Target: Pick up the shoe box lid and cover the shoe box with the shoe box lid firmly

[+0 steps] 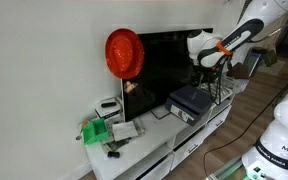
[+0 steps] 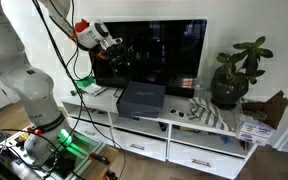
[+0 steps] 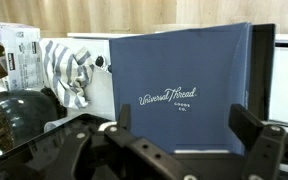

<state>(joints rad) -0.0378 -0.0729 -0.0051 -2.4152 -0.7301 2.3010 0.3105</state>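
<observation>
Black gripper (image 3: 189, 128) jaws stand wide apart, empty. Just beneath and ahead of them, the blue-grey shoe box lid (image 3: 184, 85) lies logo face up on the white table (image 1: 154, 130). Farther off to one side sits a striped cloth (image 3: 69, 65).

A: Casing on the arm (image 2: 29, 92)?
B: White rounded shells, black joints, orange ring (image 2: 81, 27) near the wrist; dark lettering on the base (image 1: 276, 142).
A: And the gripper (image 3: 189, 120)?
B: Black; blocky fingers (image 3: 256, 130) at 3 and 9 o'clock, wrist view.
</observation>
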